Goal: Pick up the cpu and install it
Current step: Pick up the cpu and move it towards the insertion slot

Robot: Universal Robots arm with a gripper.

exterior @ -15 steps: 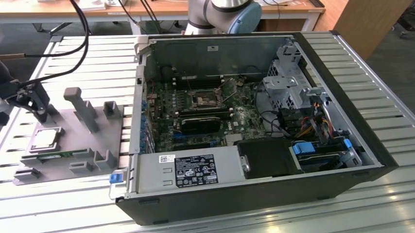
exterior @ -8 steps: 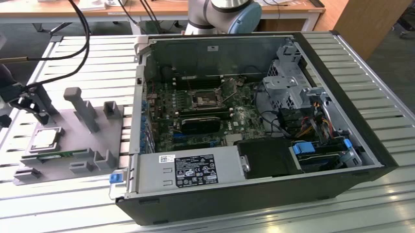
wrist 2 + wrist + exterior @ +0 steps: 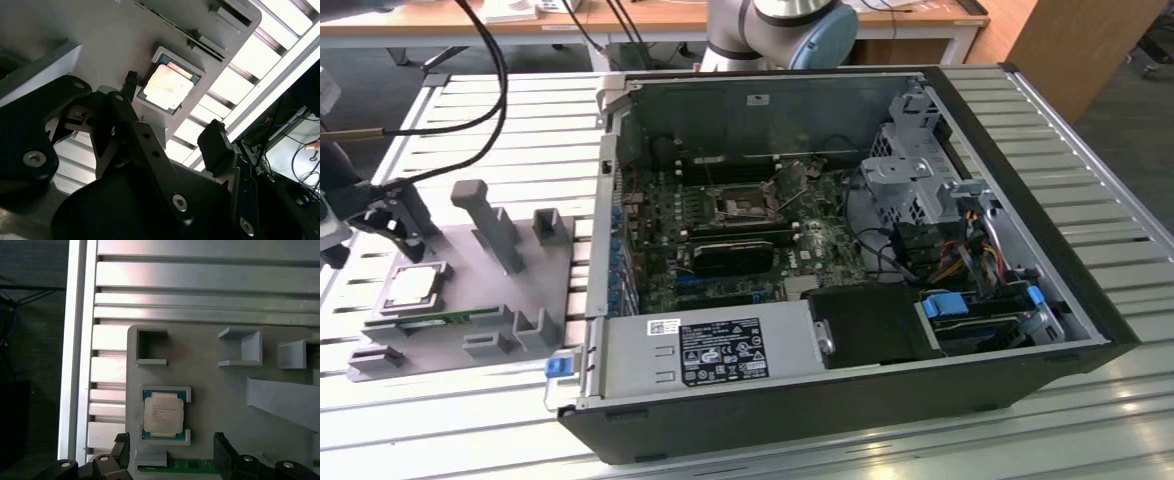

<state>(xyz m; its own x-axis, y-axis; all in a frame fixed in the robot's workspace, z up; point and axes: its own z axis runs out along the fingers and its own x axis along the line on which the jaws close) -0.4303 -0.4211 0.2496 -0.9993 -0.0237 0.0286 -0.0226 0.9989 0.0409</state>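
While the task's small square cpu with its shiny silver-grey metal top (image 3: 416, 287) lies flat in a shallow framed recess of the grey plastic fixture plate (image 3: 567, 265), the black jaws stand wide apart above it and hold nothing. In the first wrist view the cpu (image 3: 162, 413) sits between the lines of the two fingertips (image 3: 122, 445), which are close to the edge of the recess but clear of the chip. The fixture rests on the slatted aluminium bench (image 3: 1094, 150), to the exterior view's left of the open black computer case (image 3: 854, 400) and apart from it. The square socket on the green motherboard (image 3: 744, 203) appears unoccupied, so the installation is judged not yet begun.

Likely hazards: a fingertip landing on the raised grey frame rather than beside the chip; an off-centre closure tilting the cpu in its recess; and contact with the narrow green memory stick (image 3: 175, 467) just beside the recess.
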